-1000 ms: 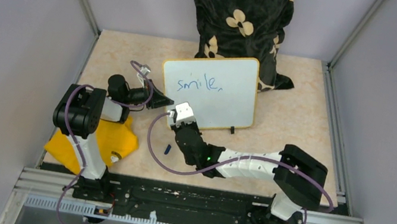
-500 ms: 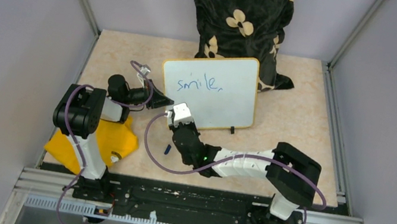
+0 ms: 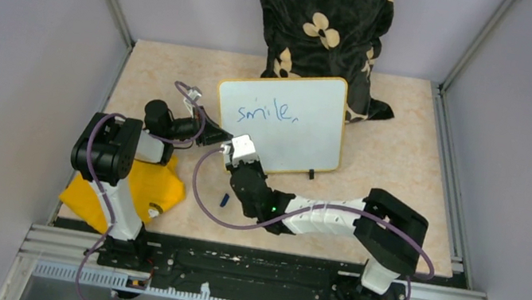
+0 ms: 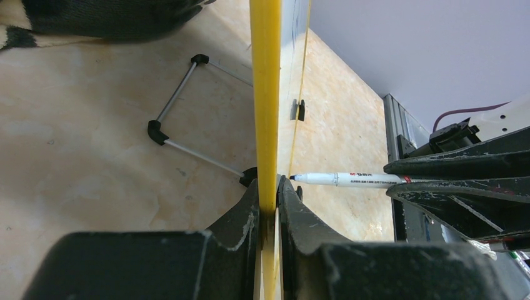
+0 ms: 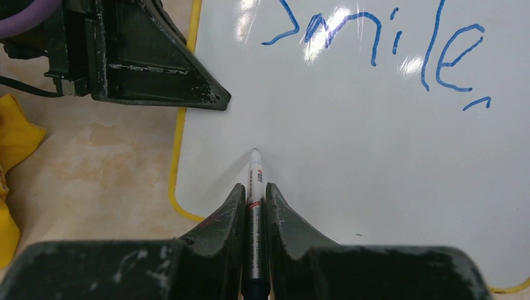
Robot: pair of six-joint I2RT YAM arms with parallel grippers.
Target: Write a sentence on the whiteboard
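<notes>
I see the whiteboard (image 3: 281, 120) standing propped near the middle of the table (image 3: 401, 139), with its back towards a black flowered cushion (image 3: 319, 21). Both hands are at its lower left corner.

My left hand (image 4: 269, 190) is nipped shut on the board's yellow left rim, one finger on the front face and one on the back. That arm is folded low over the table and reaches in from the left, so its hand meets the board edge-on. In the left wrist view a wire stand (image 4: 187, 106) shows behind the board.

My right hand (image 5: 254, 187) is closed on a white marker (image 5: 255, 165), which runs straight out between the fingers. Its tip appears to touch the white face just inside the lower left corner, close below the left hand. The right arm stretches low across the table from its base, forearm angled left and away from me, wrist pointing at the board.

Of the sentence (image 3: 268, 114), only "smile," is there in blue, on the upper half of the board, well above the marker tip.

A yellow cloth (image 3: 136, 186) lies beside the left arm, and a small blue cap (image 3: 223, 199) lies on the table near the right wrist.
</notes>
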